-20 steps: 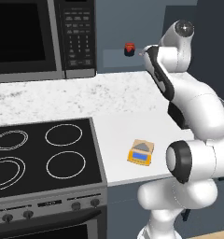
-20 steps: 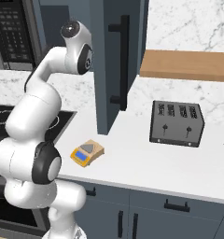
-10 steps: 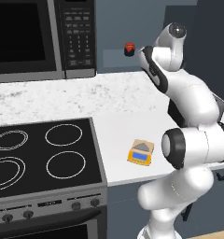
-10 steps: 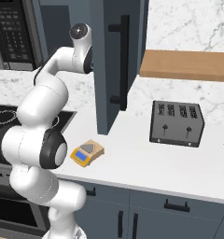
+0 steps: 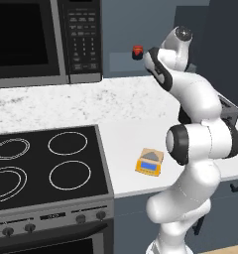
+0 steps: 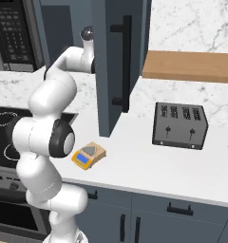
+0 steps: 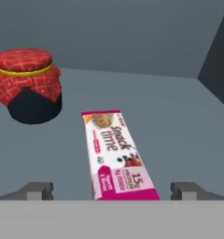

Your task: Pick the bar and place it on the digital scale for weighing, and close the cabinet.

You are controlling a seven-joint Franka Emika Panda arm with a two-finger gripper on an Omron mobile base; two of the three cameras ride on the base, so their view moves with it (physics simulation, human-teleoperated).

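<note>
we hover our gripper [image 7: 111,190], jaws wide and empty, astride the snack bar [image 7: 117,156], ready to descend and close.

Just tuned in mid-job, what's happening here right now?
The arm has reached into the open cabinet, and the gripper is open with its fingertips either side of the near end of the bar, not yet gripping it. The bar lies flat on the cabinet shelf, with a red-topped jar standing apart from it. The scale sits on the counter with nothing on it, and the cabinet door stands open.
</note>
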